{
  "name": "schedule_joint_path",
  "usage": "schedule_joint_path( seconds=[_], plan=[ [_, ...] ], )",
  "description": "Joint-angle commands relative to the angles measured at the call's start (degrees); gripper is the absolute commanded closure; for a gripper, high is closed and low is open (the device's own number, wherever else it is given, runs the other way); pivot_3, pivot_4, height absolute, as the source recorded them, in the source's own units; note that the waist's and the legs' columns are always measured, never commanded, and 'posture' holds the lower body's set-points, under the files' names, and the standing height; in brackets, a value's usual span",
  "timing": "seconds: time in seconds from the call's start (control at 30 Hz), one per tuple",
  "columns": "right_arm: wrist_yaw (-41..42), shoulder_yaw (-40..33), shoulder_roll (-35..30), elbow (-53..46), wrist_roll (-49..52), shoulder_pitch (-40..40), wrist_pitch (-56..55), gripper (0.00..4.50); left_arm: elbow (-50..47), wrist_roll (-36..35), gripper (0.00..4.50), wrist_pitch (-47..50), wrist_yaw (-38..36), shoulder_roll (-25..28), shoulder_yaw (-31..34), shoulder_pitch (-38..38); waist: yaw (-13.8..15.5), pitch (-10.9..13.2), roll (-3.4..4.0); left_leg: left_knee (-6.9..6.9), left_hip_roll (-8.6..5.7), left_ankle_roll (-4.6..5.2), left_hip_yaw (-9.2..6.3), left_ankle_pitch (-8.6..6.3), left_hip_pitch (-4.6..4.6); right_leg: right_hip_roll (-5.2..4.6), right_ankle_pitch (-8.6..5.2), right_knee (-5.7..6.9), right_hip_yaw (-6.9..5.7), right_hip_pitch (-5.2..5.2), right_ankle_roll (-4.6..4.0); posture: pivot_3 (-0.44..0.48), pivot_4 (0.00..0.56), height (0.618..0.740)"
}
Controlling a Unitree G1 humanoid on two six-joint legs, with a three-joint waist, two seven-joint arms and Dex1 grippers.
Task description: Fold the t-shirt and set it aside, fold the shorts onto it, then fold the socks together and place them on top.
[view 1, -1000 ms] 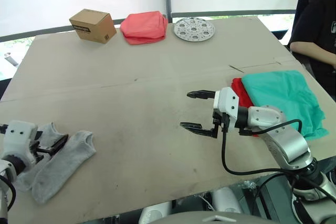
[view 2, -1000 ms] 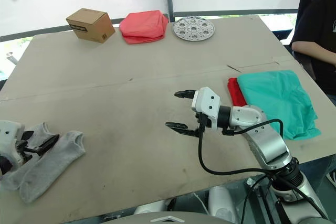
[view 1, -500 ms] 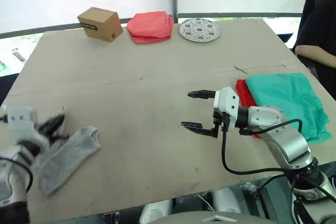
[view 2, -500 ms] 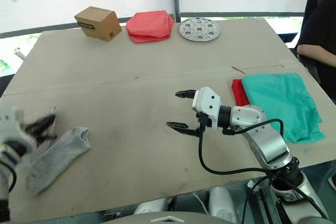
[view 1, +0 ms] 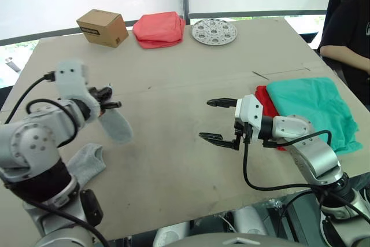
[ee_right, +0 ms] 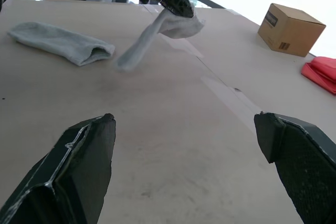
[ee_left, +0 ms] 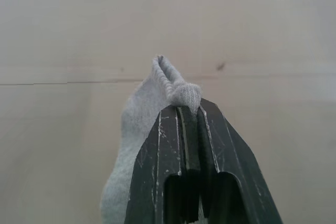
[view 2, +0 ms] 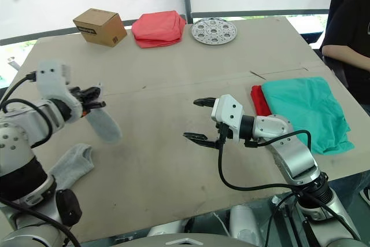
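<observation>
My left gripper (view 1: 111,106) is shut on the cuff of one light grey sock (view 1: 118,126), which hangs from it above the table at the left. The left wrist view shows that gripper (ee_left: 186,109) pinching the sock's (ee_left: 142,124) bunched edge. The other sock (view 1: 87,160) lies flat near the front left edge. My right gripper (view 1: 205,120) hovers open over the table's middle with nothing between its fingers. Behind it at the right lie the folded teal shorts (view 1: 312,108) on top of the red t-shirt (view 1: 265,99), of which a strip shows.
A cardboard box (view 1: 102,28), a salmon-pink folded cloth (view 1: 158,29) and a round perforated plate (view 1: 214,31) stand along the far edge. A person (view 1: 347,27) sits at the table's right side. A seam (view 1: 173,82) crosses the tabletop.
My left gripper shut on one sock and lifted it up and inward from the front left corner. The other sock stayed on the table. The right arm has not moved.
</observation>
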Motion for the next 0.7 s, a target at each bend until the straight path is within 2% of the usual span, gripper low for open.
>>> schedule_joint_path(
  seconds=[0.03, 0.17, 0.23, 0.27, 0.3, 0.33, 0.43, 0.47, 0.53, 0.57, 0.63, 0.7],
  plan=[
    [-0.8, -0.5, 0.5, -1.2, -0.1, -0.7, -0.6, 0.00, -0.5, 4.5, 4.44, 1.0, 4.6, -5.4, -5.3, 1.1, 0.2, 0.0, 0.00, 0.00, 0.00, -0.01, -0.01, 0.00, -0.01, 0.00, 0.00, 0.00, -0.01, 0.00, 0.00, 0.000, 0.150, 0.740],
    [-1.6, -0.2, 1.0, -1.6, -0.6, -0.8, 0.2, 0.00, 2.4, 10.0, 3.00, -0.4, 5.3, -12.2, -7.5, -1.3, 0.6, 0.0, -0.06, 0.06, -0.06, -0.03, -0.05, 0.02, -0.05, -0.01, 0.01, -0.03, -0.05, 0.01, -0.01, 0.000, 0.150, 0.740],
    [-2.0, -0.3, 1.0, -2.4, -0.5, -0.6, 0.9, 0.00, 3.1, 10.4, 2.27, -1.5, 2.4, -10.5, -8.6, -1.8, 0.5, 0.0, -0.06, 0.06, -0.07, -0.04, -0.03, 0.03, -0.05, -0.02, 0.01, -0.03, -0.04, 0.01, -0.01, 0.000, 0.150, 0.740],
    [-2.1, -0.4, 0.9, -2.7, -0.4, -0.4, 1.2, 0.00, 4.1, 8.8, 1.83, -2.3, -1.1, -9.5, -7.0, -2.2, 0.4, 0.0, -0.05, 0.06, -0.07, -0.04, -0.02, 0.03, -0.05, -0.01, 0.01, -0.03, -0.04, 0.01, -0.01, 0.000, 0.150, 0.740],
    [-2.2, -0.7, 0.6, -2.9, -0.4, -0.1, 1.3, 0.00, 5.5, 5.6, 1.43, -4.8, -8.1, -5.7, -5.6, -2.4, 0.3, 0.0, -0.05, 0.05, -0.07, -0.05, -0.02, 0.03, -0.05, -0.01, 0.00, -0.02, -0.04, 0.01, -0.01, 0.000, 0.150, 0.740],
    [-2.3, -0.8, 0.5, -3.0, -0.4, 0.2, 1.3, 0.00, 6.5, 3.5, 1.43, -6.7, -13.4, -3.1, -4.7, -2.4, -0.1, 0.0, -0.04, 0.02, -0.07, -0.07, -0.01, 0.04, -0.04, -0.01, 0.00, -0.01, -0.03, -0.01, -0.02, 0.000, 0.150, 0.740],
    [-2.5, -1.2, 0.2, -3.2, -0.3, 0.7, 1.4, 0.00, 7.9, -1.7, 1.43, -20.1, -39.2, 10.3, -6.9, 1.8, -0.7, 0.0, 0.01, -0.06, 0.01, -0.24, 0.13, 0.14, -0.06, 0.16, -0.02, -0.01, 0.06, -0.15, -0.05, 0.000, 0.150, 0.740],
    [-2.6, -1.3, 0.2, -3.1, -0.2, 0.8, 1.4, 0.00, 9.6, -0.2, 1.43, -29.3, -53.7, 17.9, -9.6, 5.4, -0.6, 0.1, 0.09, -0.12, 0.06, -0.26, 0.17, 0.14, -0.06, 0.18, -0.02, -0.07, 0.07, -0.16, -0.06, 0.000, 0.150, 0.740],
    [-2.7, -1.3, 0.3, -3.0, -0.1, 0.9, 1.3, 0.00, 15.4, 5.3, 1.43, -46.2, -76.3, 29.8, -15.0, 11.3, -0.9, 0.1, 0.21, -0.14, 0.08, -0.27, 0.29, 0.14, -0.06, 0.16, -0.05, -0.13, 0.09, -0.15, -0.10, 0.000, 0.150, 0.740],
    [-2.7, -1.3, 0.3, -3.0, -0.1, 1.0, 1.3, 0.00, 18.5, 7.5, 1.43, -52.3, -83.2, 33.3, -17.0, 12.8, -1.0, 0.1, 0.32, -0.17, 0.09, -0.26, 0.36, 0.13, -0.04, 0.14, -0.17, -0.13, 0.17, -0.17, -0.30, 0.000, 0.150, 0.740],
    [-2.2, -1.3, 0.3, -3.7, 0.8, 1.3, 1.6, 0.00, 24.5, 11.7, 1.43, -63.3, -91.5, 36.7, -21.0, 14.1, -0.8, 0.2, 0.51, -0.19, 0.10, -0.23, 0.52, 0.12, -0.03, 0.10, -0.20, -0.16, 0.18, -0.15, -0.34, 0.000, 0.150, 0.740],
    [-0.9, -1.6, -0.4, -5.4, 2.5, 2.1, 1.8, 0.00, 30.3, 17.2, 1.43, -75.8, -97.8, 38.0, -25.5, 14.3, -0.4, 0.2, 0.51, -0.21, 0.15, 0.04, 0.58, -0.02, -0.06, 0.10, -0.21, -0.23, 0.13, -0.13, -0.34, 0.000, 0.150, 0.740]
  ],
)
